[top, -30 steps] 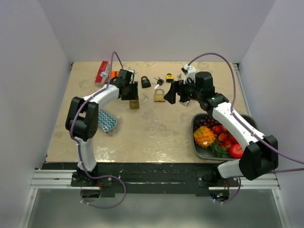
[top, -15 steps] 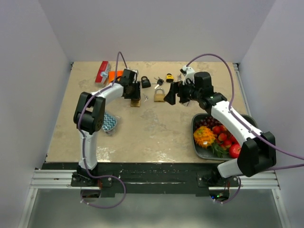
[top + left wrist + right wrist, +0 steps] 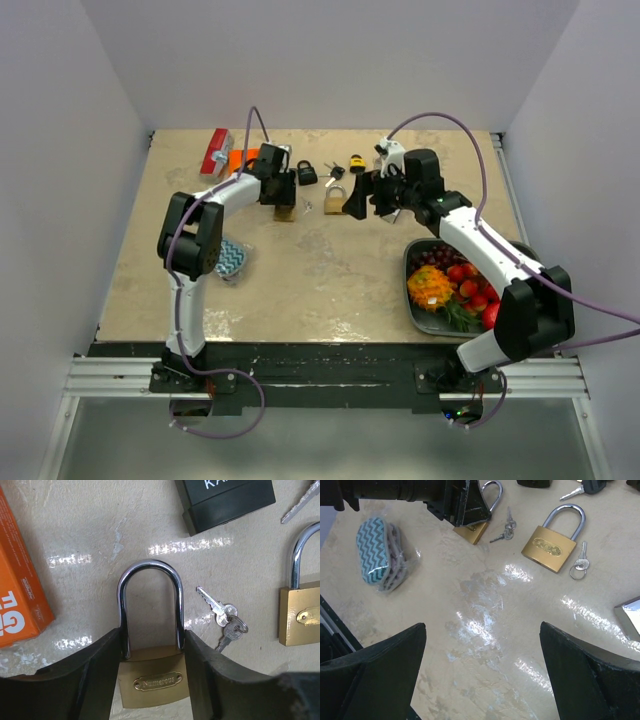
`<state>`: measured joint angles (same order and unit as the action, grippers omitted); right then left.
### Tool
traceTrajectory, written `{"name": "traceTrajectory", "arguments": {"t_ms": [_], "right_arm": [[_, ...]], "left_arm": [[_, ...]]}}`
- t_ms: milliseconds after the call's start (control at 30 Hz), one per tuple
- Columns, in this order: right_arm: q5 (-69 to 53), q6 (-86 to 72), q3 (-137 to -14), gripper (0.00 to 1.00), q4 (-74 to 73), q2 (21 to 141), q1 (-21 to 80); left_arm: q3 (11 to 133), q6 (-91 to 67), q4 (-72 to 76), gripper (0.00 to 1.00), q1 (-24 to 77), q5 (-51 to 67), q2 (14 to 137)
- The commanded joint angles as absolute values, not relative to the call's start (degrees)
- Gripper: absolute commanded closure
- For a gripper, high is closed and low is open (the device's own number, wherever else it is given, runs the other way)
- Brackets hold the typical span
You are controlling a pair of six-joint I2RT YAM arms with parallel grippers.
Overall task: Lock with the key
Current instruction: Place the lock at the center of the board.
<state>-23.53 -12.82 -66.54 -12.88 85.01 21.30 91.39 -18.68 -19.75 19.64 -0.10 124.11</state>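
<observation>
- Left gripper (image 3: 152, 645): fingers (image 3: 100, 670) are opening to let go of the brass padlock (image 3: 154, 682), pads against the shackle legs at the top of the body.
- Padlock lies flat on the table (image 3: 300, 290), slightly left of centre, nameplate up; the shackle (image 3: 150, 567) points away from the wrist. Can't tell whether it is latched.
- Small key pair (image 3: 222, 617) on a ring lies just right of that padlock, not touching it and not in either gripper.
- Orange box (image 3: 20, 590) to the left, black padlock (image 3: 227, 500) beyond, both apart from that lock.
- Right gripper (image 3: 482, 630): fingers (image 3: 385, 670) spread wide, nothing between them, hovering over bare table.
- Second brass padlock (image 3: 552, 547) lies ahead of the right gripper with its own key (image 3: 580, 565) beside its right edge.
- Teal zigzag pouch (image 3: 380, 555) lies on the left side of the table, nearer the arm bases than the first lock.
- Fruit tray (image 3: 415, 310) sits near-right, under the right arm.
</observation>
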Motion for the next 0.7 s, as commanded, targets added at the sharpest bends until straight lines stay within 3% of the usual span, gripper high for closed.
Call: {"name": "traceTrajectory", "arguments": {"t_ms": [0, 133, 367, 667], "right_arm": [[-24.3, -13.0, -69.5, 0.01, -11.3, 84.9, 21.0], [-23.9, -12.7, -69.9, 0.01, -10.9, 84.9, 21.0], [-22.6, -11.2, -71.2, 0.01, -11.4, 83.9, 21.0], [-20.5, -8.3, -71.6, 0.01, -11.7, 79.1, 14.6]], "left_arm": [[92.6, -16.3, -18.3, 0.38, 18.7, -0.4, 123.5], [93.0, -15.2, -17.8, 0.22, 18.7, -0.3, 121.3], [94.6, -9.8, -18.2, 0.17, 18.7, 1.4, 113.7], [97.7, -0.5, -28.7, 0.02, 14.2, 13.4, 101.8]]}}
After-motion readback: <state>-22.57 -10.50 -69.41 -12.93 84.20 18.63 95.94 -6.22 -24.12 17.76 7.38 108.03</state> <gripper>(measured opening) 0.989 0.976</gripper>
